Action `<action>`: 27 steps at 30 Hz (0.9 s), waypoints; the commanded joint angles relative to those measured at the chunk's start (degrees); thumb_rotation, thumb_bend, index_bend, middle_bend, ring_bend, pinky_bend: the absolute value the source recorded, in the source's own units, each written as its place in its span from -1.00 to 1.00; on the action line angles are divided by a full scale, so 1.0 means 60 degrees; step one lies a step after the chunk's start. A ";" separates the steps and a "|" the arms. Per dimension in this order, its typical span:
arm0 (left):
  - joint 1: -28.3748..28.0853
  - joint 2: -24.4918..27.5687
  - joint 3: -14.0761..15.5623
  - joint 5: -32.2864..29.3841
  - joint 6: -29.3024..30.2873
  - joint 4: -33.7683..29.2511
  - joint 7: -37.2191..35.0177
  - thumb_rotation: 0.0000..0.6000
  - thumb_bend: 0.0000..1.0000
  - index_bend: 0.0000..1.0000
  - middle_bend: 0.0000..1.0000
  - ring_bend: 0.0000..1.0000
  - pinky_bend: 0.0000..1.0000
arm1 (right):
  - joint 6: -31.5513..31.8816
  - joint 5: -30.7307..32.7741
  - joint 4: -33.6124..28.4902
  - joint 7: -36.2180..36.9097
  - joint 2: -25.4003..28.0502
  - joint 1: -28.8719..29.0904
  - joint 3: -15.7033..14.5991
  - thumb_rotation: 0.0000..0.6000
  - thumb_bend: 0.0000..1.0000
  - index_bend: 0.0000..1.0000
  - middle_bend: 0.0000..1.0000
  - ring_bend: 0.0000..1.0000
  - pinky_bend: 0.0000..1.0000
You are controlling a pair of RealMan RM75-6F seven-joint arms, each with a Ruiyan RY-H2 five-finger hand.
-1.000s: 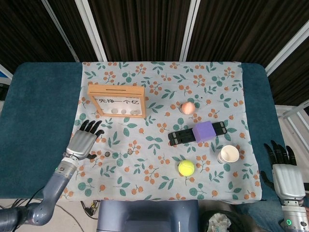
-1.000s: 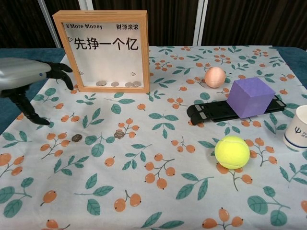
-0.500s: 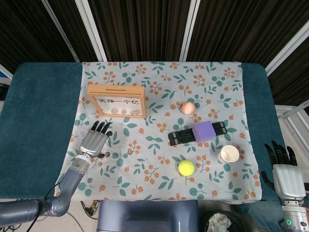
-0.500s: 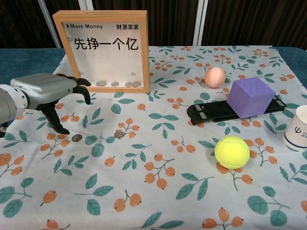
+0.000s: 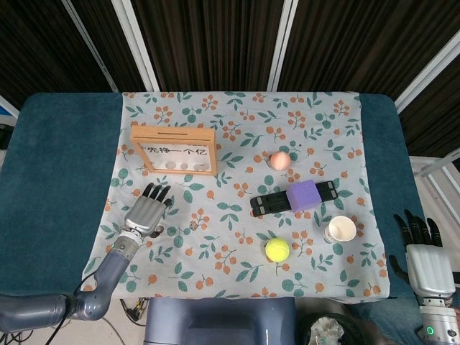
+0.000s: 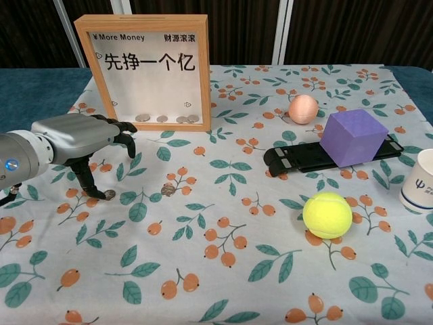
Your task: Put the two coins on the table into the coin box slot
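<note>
Metal coins (image 6: pixel 168 190) flat on cloth, thin, slick, likely hard to pinch; edge grip best. Left hand (image 6: pixel 81 139) over nearer one, fingers spread, empty. Right hand (image 5: pixel 425 267) idle, open. Box (image 6: pixel 149 71) beyond.

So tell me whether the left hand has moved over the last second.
Yes. The left hand has moved rightward along the front of the coin box, and its thumb now reaches down by the left coin.

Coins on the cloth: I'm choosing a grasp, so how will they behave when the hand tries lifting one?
The coin lies flat on the cloth, so it probably offers little edge and may slide. The left hand looks far bulkier, so pinching seems fiddly.
</note>
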 commanded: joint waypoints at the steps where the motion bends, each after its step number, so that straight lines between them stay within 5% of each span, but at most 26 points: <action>1: -0.0039 -0.0023 0.0044 -0.0061 0.0041 0.0014 0.0036 1.00 -0.94 -0.41 -1.00 -1.00 -1.00 | -0.0005 0.0017 -0.0009 -0.0004 0.0004 -0.0002 0.0002 1.00 -0.19 -0.81 -0.91 -0.81 -1.00; 27: -0.0375 -0.0213 0.0288 -0.0287 0.0261 0.0271 0.0117 1.00 -0.94 -0.41 -1.00 -1.00 -1.00 | -0.0031 0.0058 -0.0049 -0.0057 0.0017 -0.0006 -0.0015 1.00 -0.19 -0.81 -0.91 -0.81 -1.00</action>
